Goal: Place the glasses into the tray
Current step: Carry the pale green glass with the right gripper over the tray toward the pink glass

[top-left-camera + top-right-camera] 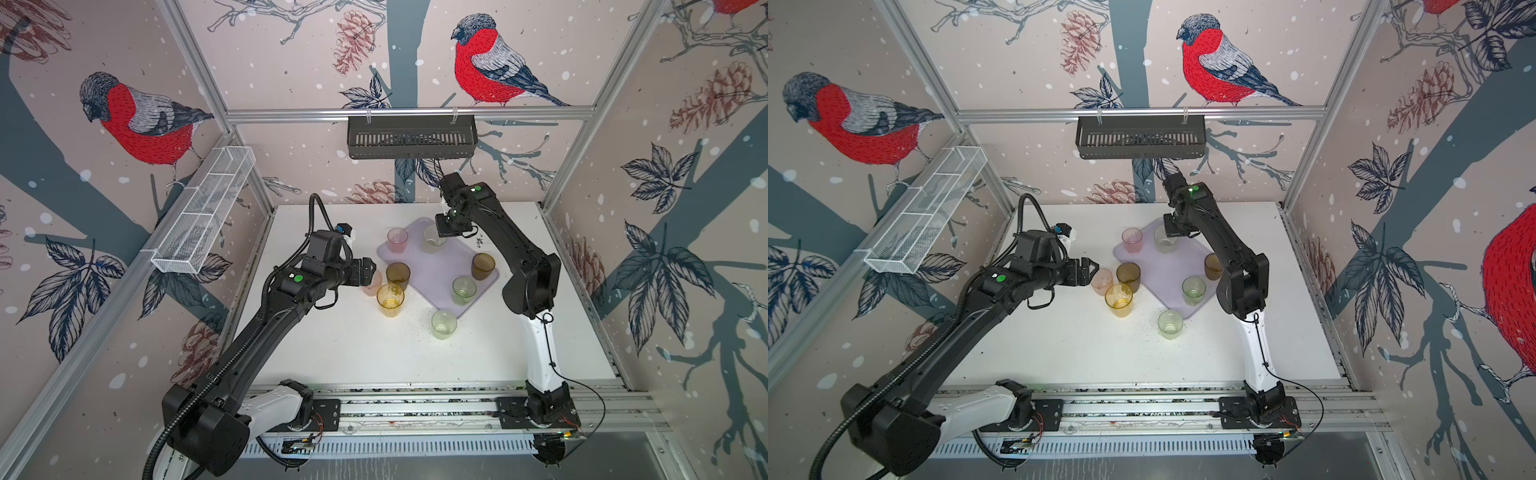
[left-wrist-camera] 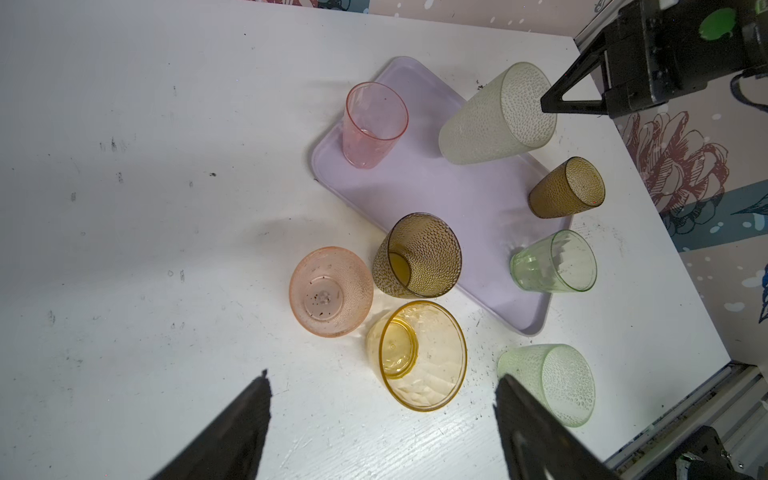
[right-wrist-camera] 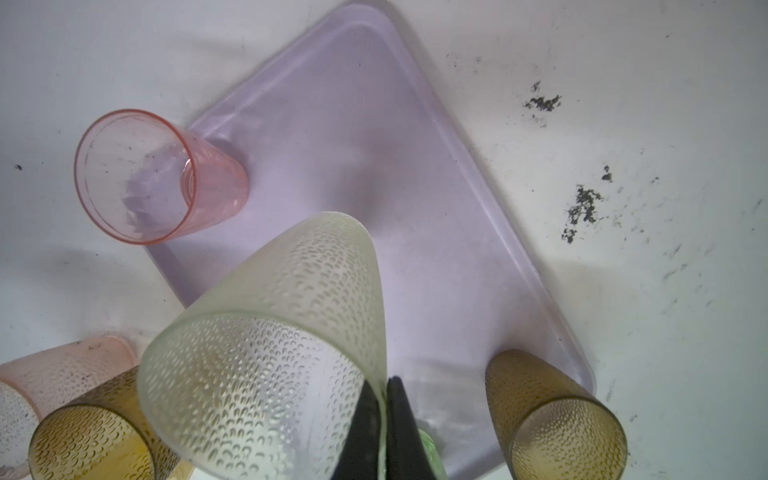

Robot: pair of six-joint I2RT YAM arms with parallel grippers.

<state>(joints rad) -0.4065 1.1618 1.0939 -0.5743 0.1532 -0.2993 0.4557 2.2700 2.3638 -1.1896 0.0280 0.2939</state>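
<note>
A smooth lilac tray (image 1: 436, 270) with rounded corners and a low rim lies on the white desk (image 1: 353, 357). On it stand a clear pink glass (image 1: 397, 240), a dimpled brown glass (image 1: 483, 266) and a ribbed green glass (image 1: 464, 290). The right jaws are clenched on the thin rim wall of a tall frosted glass (image 3: 266, 340), pebbled all over, at the tray's far end. A second brown glass (image 1: 398, 274) sits at the tray's edge. On the bare desk stand a squat pink glass (image 2: 330, 291), a faceted amber glass (image 2: 419, 355) and a pale green glass (image 1: 444, 324). The left jaws gape empty near the squat one.
</note>
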